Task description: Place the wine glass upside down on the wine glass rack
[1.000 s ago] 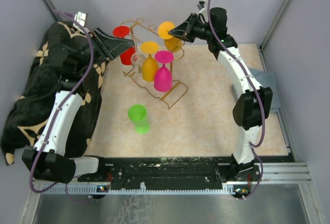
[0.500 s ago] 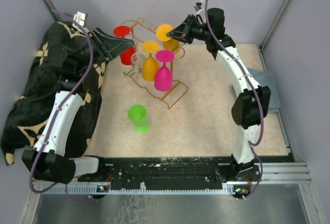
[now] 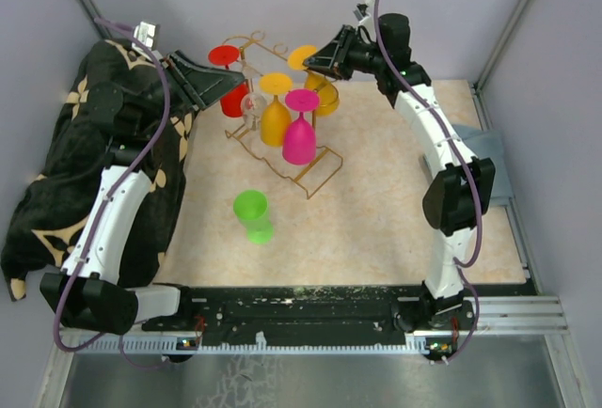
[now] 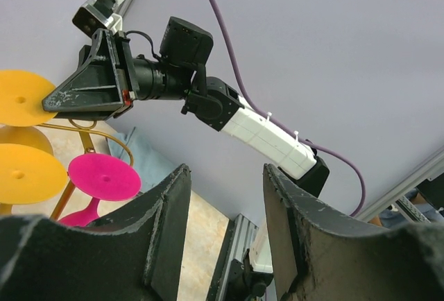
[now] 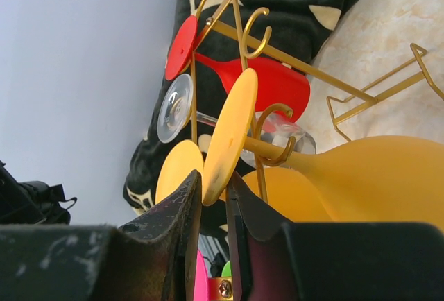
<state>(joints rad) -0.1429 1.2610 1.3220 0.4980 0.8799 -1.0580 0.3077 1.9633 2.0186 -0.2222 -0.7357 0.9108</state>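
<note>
The gold wire wine glass rack (image 3: pixel 316 169) stands at the back of the table with red, orange, pink and clear glasses hanging upside down. My right gripper (image 3: pixel 322 57) is opening around the round foot (image 5: pixel 232 134) of a yellow wine glass (image 3: pixel 324 98). The glass's stem lies in a rack loop (image 5: pixel 276 150) and its bowl hangs below. My left gripper (image 3: pixel 240 74) is open and empty beside the red glass (image 3: pixel 232 100). In the left wrist view its fingers (image 4: pixel 170 218) frame only wall and the right arm.
A green glass (image 3: pixel 252 212) stands on the table in front of the rack. A black patterned cloth (image 3: pixel 56 192) covers the left side. The clear glass (image 5: pixel 173 107) and red glass (image 5: pixel 267 84) hang close behind the yellow foot.
The yellow glass's bowl has swung lower and nearer under the rack top, while my right gripper has begun to open around its foot. The left arm has not moved.
</note>
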